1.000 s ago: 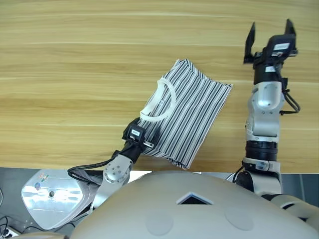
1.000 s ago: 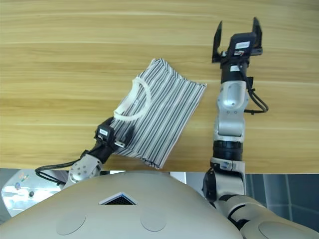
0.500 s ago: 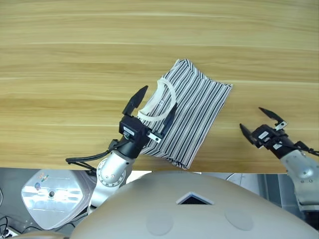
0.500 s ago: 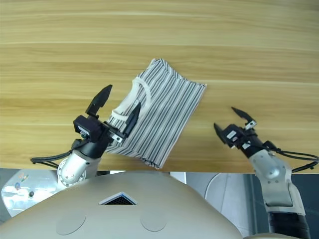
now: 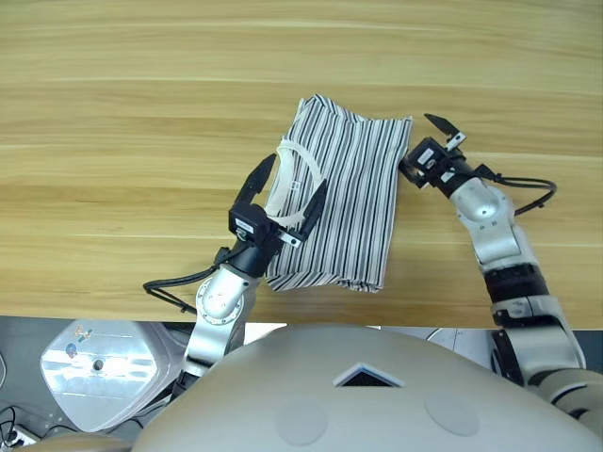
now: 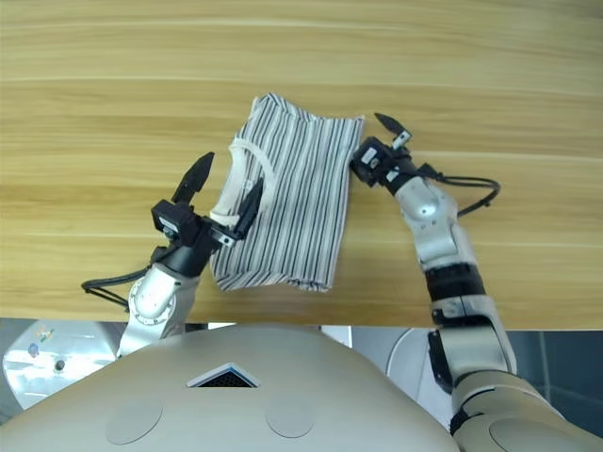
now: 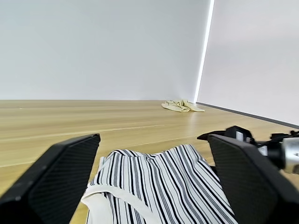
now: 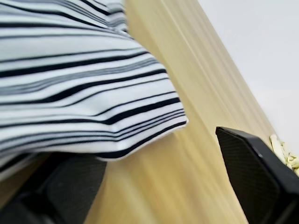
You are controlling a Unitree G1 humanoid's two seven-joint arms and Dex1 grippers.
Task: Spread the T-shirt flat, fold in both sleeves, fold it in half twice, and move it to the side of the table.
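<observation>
Here, the folded T-shirt (image 5: 356,212) lies on the table (image 5: 141,113).

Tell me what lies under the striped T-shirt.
The wooden table lies under the T-shirt. At its far corner one finger of the right gripper appears to sit beneath the edge. Anything else beneath the cloth is covered.
</observation>
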